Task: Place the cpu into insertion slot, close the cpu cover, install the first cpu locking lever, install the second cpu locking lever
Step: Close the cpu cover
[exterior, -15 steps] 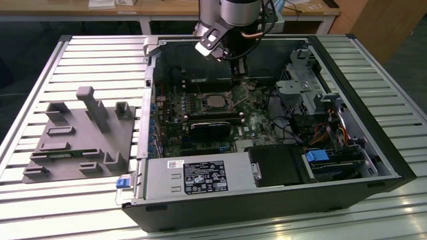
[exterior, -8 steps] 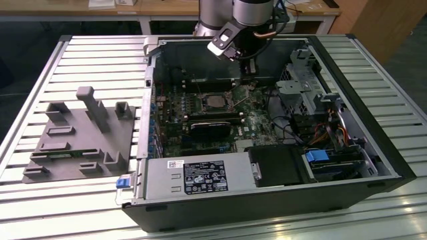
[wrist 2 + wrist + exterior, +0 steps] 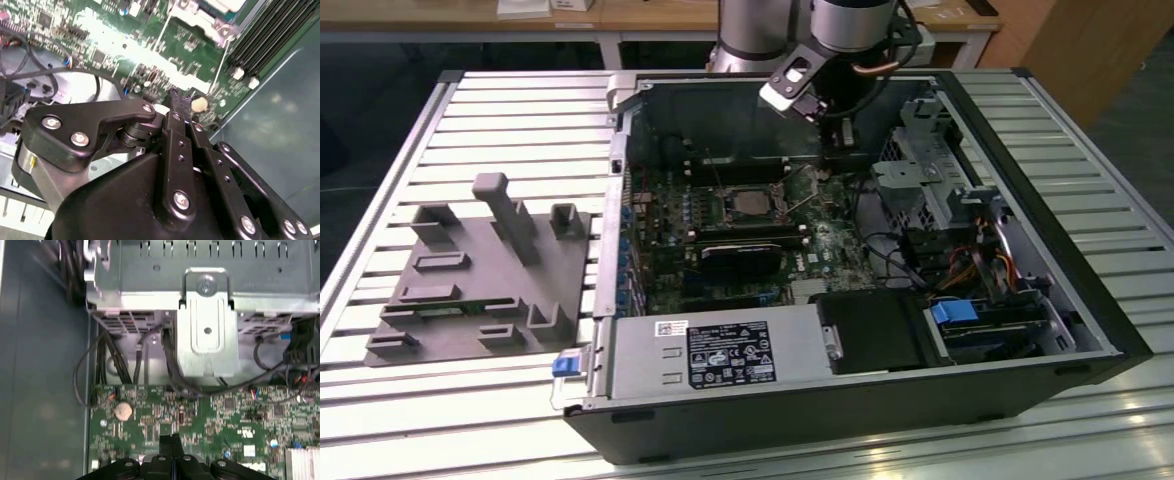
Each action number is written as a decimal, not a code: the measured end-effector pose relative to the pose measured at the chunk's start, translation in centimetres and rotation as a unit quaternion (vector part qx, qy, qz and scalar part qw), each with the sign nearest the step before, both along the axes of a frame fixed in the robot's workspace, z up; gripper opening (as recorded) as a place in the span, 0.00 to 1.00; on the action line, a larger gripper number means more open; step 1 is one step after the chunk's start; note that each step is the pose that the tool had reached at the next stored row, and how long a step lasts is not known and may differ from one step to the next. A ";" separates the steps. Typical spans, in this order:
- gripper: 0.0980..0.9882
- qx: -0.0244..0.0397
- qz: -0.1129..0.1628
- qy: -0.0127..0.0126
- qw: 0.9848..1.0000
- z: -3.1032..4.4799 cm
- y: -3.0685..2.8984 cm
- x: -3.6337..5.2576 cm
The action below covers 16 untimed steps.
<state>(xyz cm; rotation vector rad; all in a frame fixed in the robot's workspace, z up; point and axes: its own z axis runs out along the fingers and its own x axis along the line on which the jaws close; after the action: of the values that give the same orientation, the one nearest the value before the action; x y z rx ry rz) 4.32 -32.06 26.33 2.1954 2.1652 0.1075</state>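
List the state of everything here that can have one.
claw: shut, empty, poised over the motherboard.
cpu: seated in the insertion slot.
cpu cover: open, tilted up beside the cpu.
computer case: lying on its side, side panel off, inside exposed.

Exterior view high above the open case (image 3: 854, 405); both wrist views near its motherboard (image 3: 190, 40) (image 3: 220, 415).
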 end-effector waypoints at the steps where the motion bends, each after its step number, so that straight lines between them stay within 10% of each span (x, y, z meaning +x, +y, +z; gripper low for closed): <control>1: 0.00 0.000 0.000 0.000 1.000 0.00 0.00 0.24; 16: 0.00 0.000 0.000 0.000 1.000 -1.30 0.00 0.79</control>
<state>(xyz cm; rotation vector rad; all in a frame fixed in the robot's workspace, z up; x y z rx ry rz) 5.12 -32.06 25.03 2.1954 2.1654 0.1073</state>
